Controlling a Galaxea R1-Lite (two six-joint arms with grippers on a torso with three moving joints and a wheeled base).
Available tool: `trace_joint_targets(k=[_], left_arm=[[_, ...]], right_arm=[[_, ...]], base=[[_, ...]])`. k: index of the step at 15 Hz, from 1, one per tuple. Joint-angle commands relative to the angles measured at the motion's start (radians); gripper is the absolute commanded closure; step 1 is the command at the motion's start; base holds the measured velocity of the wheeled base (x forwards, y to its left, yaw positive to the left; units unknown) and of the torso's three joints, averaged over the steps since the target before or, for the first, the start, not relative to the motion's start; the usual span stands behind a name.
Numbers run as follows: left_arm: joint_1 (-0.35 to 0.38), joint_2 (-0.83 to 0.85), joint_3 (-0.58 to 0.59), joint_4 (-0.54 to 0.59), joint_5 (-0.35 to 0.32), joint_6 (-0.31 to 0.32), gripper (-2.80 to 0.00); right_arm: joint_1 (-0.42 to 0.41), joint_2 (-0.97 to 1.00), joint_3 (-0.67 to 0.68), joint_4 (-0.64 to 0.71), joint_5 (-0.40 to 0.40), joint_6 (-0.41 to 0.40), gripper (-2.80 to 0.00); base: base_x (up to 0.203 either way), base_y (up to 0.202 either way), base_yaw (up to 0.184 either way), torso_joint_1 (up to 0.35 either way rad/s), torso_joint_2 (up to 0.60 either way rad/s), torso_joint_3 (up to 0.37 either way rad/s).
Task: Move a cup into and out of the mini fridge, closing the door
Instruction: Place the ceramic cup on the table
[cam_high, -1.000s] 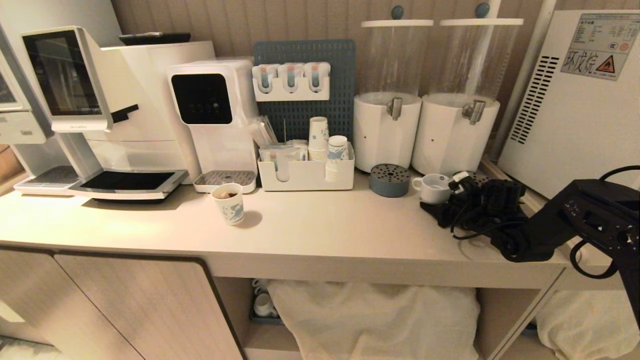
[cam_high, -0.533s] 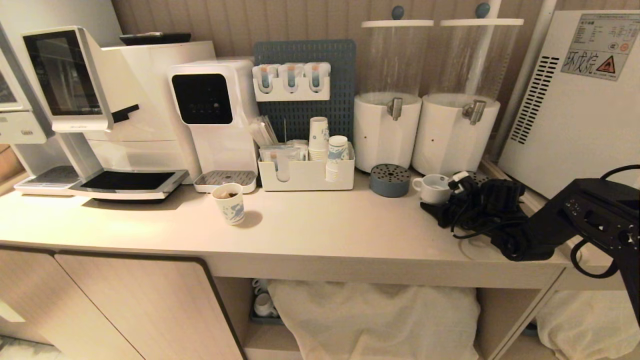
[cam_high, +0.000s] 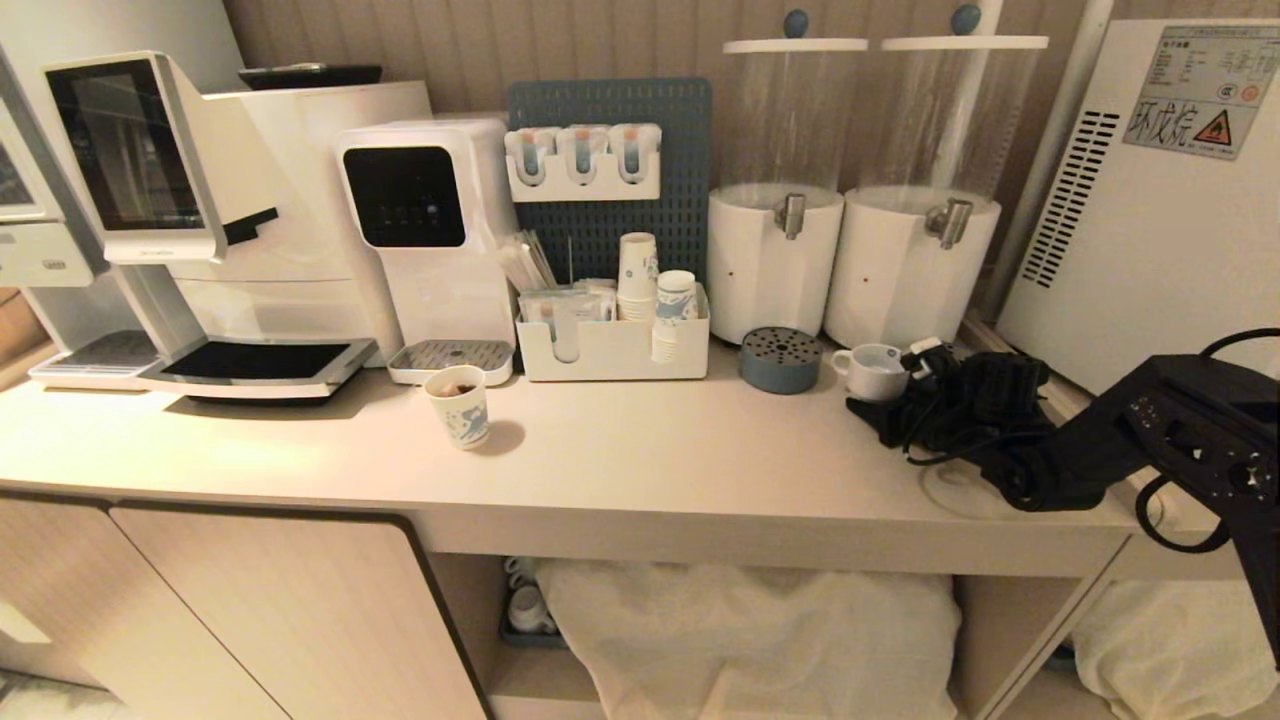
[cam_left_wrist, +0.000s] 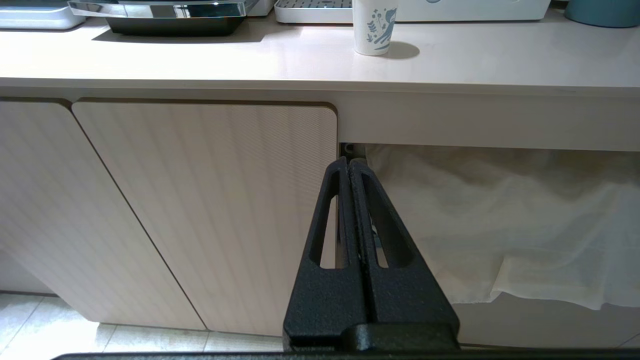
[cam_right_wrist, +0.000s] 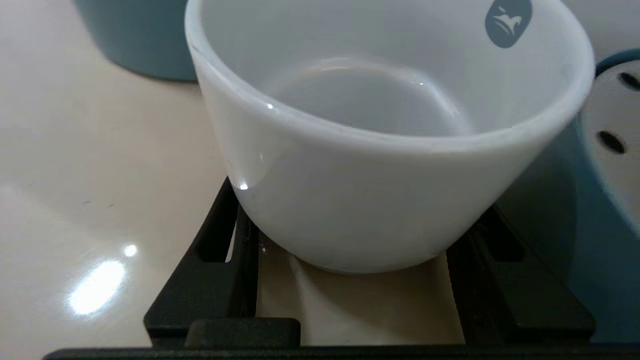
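The small white cup (cam_high: 872, 368) is on the right part of the counter, between the blue drip tray (cam_high: 780, 358) and my right gripper (cam_high: 895, 385). The right wrist view shows the cup (cam_right_wrist: 380, 165) up close and empty, with a blue mark inside its rim. My right gripper (cam_right_wrist: 357, 230) is shut on the cup's lower body, one black finger on each side. The mini fridge (cam_high: 1150, 220) stands at the far right, showing its vented side and warning sticker; its door is out of view. My left gripper (cam_left_wrist: 348, 162) hangs shut and empty before the cabinet front.
Two white drink dispensers (cam_high: 775, 260) stand just behind the cup. A patterned paper cup (cam_high: 458, 405) sits mid-counter, with an organizer of paper cups (cam_high: 610, 345) and coffee machines (cam_high: 200, 200) behind it. Below the counter, white cloth (cam_high: 750, 630) fills the open shelf.
My right gripper and the cup have shifted slightly to the right. The left arm has not moved.
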Motion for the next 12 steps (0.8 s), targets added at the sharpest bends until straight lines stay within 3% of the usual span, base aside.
trace_joint_targets(k=[1, 12], left_arm=[[0.000, 0.000, 0.000, 0.000, 0.001, 0.000, 0.00], [0.000, 0.000, 0.000, 0.000, 0.000, 0.000, 0.00]], right_arm=[[0.003, 0.014, -0.010, 0.013, 0.000, -0.003, 0.00], [0.026, -0.033, 0.077, 0.005, -0.001, -0.007, 0.00]], base=[[0.000, 0.000, 0.000, 0.000, 0.00, 0.000], [0.000, 0.000, 0.000, 0.000, 0.00, 0.000]])
